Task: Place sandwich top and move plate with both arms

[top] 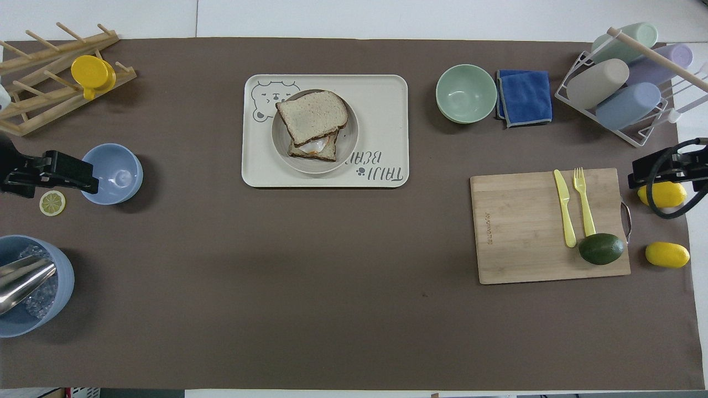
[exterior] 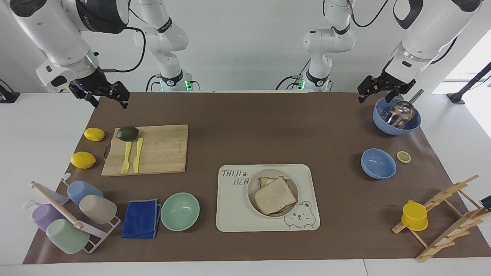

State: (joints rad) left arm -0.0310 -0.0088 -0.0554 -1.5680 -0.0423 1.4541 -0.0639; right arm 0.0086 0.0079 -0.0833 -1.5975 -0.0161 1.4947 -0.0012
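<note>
The sandwich top [exterior: 275, 196], a plain bread slice, lies askew on the egg toast [top: 316, 148] on the beige-grey plate [exterior: 293, 188]. The plate [top: 350, 145] stands on a cream tray [exterior: 234, 214]. My left gripper [exterior: 378, 94] hangs open and empty over the mat's edge beside the blue bowl with the metal scoop [exterior: 397, 115]; in the overhead view it [top: 52, 172] overlaps the smaller blue bowl [top: 113, 174]. My right gripper [exterior: 107, 97] hangs open and empty over the mat's corner at the right arm's end, and shows above a lemon [top: 664, 194] in the overhead view [top: 658, 168].
A cutting board [exterior: 153, 149] holds an avocado, a yellow fork and a yellow knife, with two lemons beside it. A mint bowl [exterior: 180, 211], a blue cloth [exterior: 141, 218] and a cup rack [exterior: 69, 214] lie farther out. A wooden rack with a yellow cup [exterior: 414, 216] and a lemon slice [exterior: 403, 156] are at the left arm's end.
</note>
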